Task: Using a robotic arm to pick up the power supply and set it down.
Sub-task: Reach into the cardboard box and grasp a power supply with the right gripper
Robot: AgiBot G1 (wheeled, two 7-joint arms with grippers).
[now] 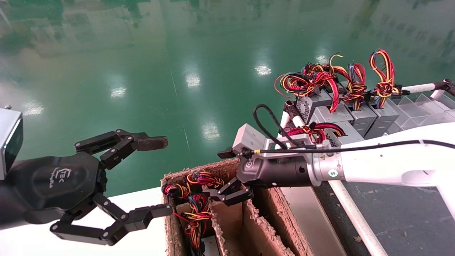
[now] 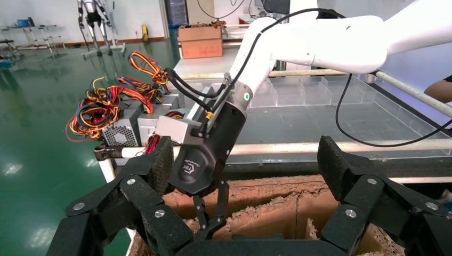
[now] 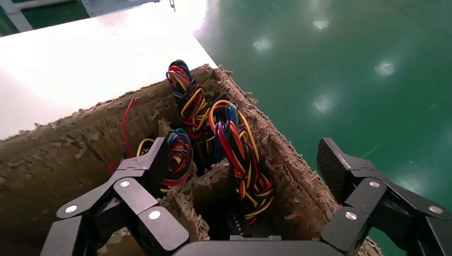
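Right tool (image 1: 227, 174): on the white robotic arm (image 1: 391, 160), reaching across to the far corner of the cardboard divider box (image 1: 234, 220); released, its two black fingers spread wide and grasping nothing. In the right wrist view one finger (image 3: 154, 165) lies against the torn inner divider and the other (image 3: 333, 165) stands outside the box wall, over the green floor (image 1: 177, 71).
Left tool (image 1: 142, 177): black, with a worn brownish pad on its upper fingertip (image 1: 151, 143); held beside the box over the white worktop (image 1: 71, 227), released, fingers far apart, holding nothing.
Power supplies in the box: their tied wire bundles (image 3: 234, 144) of red, yellow, black and blue show, standing up out of the far compartments; part of one grey metal body shows down in a cell. A black plug (image 3: 240, 226) hangs at the bottom of one bundle.
Wire bundle nearest the right tool (image 1: 204, 179): just beside the lower finger; whether it touches cannot be told.
Power supplies on the rack: grey sheet-metal boxes (image 1: 341, 113) in a row to the robot's right, one showing a vent-hole face (image 1: 304, 106), wire bundles (image 1: 312, 80) standing on top.
Camera box (image 1: 249, 137): grey, on the right wrist, with a thin black cable (image 1: 266, 121) looping above it.
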